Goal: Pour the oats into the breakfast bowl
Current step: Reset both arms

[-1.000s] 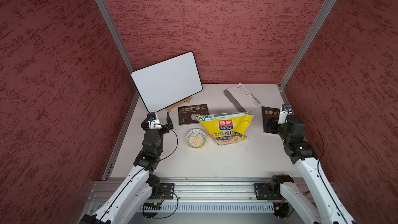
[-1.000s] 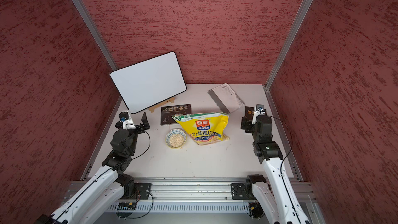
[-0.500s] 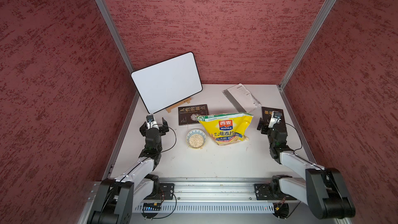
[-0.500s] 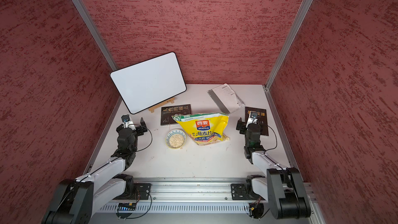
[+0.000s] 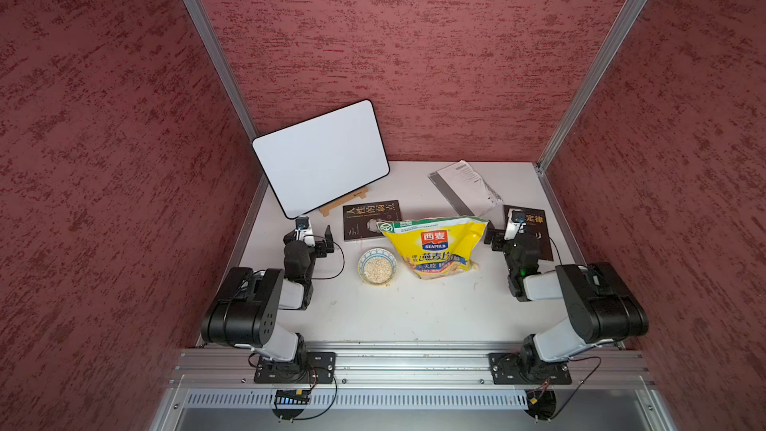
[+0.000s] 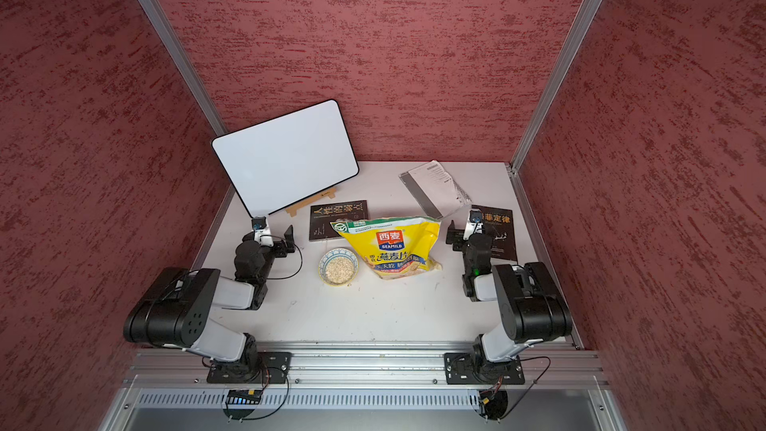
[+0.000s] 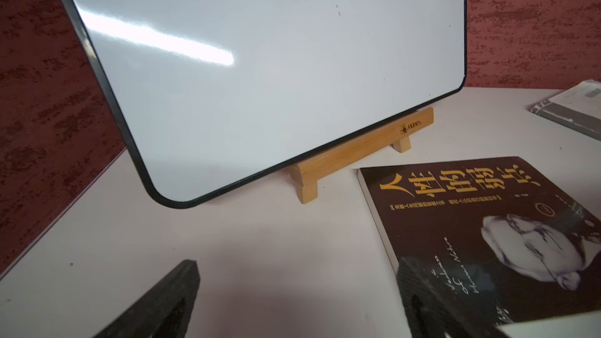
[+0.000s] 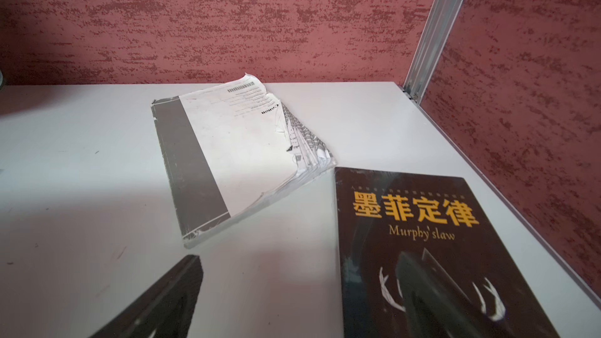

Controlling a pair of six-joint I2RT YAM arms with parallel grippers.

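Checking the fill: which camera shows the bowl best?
A top view: the bowl is unobstructed, with oats visible inside, beside the bag. Both top views show this nearly equally. Neither wrist view shows it: left faces the whiteboard, right a manual.

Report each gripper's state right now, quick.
Left gripper: open, holding nothing.
Right gripper: open, holding nothing.
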